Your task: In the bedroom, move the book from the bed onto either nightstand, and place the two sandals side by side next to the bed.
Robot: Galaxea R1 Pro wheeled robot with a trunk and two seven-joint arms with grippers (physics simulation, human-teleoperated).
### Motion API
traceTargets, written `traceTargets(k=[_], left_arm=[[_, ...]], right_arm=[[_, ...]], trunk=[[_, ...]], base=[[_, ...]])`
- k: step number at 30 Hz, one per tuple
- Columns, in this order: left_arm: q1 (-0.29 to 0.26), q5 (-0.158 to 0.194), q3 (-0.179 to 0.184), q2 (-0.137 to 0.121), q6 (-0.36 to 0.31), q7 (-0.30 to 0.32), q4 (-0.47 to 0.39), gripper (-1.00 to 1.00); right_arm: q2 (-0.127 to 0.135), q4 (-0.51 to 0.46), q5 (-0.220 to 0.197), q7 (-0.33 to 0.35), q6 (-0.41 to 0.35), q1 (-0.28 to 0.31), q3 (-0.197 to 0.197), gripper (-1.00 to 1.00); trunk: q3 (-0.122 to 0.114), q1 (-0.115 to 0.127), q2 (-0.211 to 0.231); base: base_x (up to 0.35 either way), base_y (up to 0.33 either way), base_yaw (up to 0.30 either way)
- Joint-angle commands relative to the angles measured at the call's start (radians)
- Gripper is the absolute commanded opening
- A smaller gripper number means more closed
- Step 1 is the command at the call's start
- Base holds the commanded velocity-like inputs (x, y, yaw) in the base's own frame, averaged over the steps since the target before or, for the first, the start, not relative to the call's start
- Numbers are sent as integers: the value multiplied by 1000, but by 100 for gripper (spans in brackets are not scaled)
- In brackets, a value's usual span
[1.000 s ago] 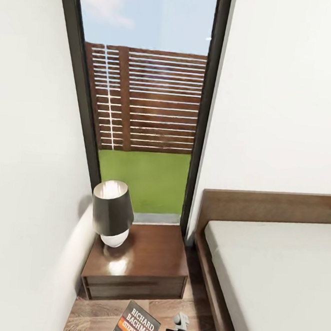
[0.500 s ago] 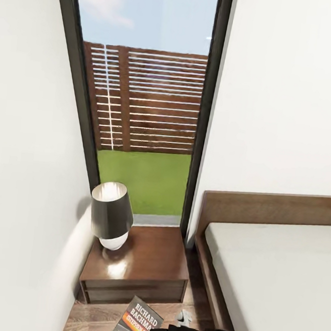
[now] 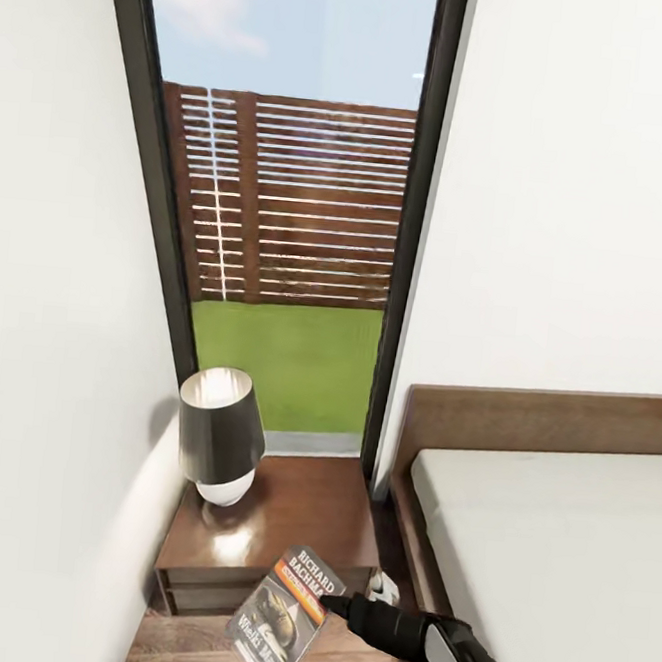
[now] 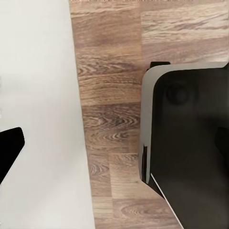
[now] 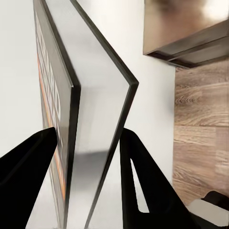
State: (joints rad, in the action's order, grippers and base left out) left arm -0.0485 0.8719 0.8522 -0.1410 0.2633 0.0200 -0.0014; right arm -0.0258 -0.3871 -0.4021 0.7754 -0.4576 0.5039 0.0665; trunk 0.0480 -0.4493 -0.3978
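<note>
The right end effector point(image 3: 339, 603), low centre of the frame, grips the book point(image 3: 284, 615) by its edge, off the bed point(image 3: 553, 551) and at the nightstand point(image 3: 294, 519) front edge, not yet set down; sandal placement appears outstanding.

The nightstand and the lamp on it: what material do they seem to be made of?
The nightstand looks like dark brown wood with a glossy finish: its top shows bright reflections under the lamp. The lamp has a dark matte shade, perhaps fabric or metal, with a pale inside, over a rounded white base that looks like glazed ceramic or glass; the render leaves this open.
</note>
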Motion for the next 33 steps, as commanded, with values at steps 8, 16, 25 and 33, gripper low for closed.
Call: traceTargets(k=[8,16,25,33], left_arm=[[-1,10,8,-2,2,2,0,100],[-1,10,8,-3,2,2,0,100],[-1,10,8,-4,2,3,0,100],[-1,10,8,-2,2,2,0,100]], right_arm=[[1,-3,-50,-38,-81,35,-89,-100],[2,-1,-59,-125,-95,67,-166,-100],[-2,0,-57,-169,-94,73,-239,-100],[-6,0,-49,-176,-92,74,-245,-100]], trunk=[[2,-1,-2],[2,-1,-2],[2,-1,-2],[2,-1,-2]], base=[[76,0,0],[107,0,0],[217,29,0],[64,9,0]])
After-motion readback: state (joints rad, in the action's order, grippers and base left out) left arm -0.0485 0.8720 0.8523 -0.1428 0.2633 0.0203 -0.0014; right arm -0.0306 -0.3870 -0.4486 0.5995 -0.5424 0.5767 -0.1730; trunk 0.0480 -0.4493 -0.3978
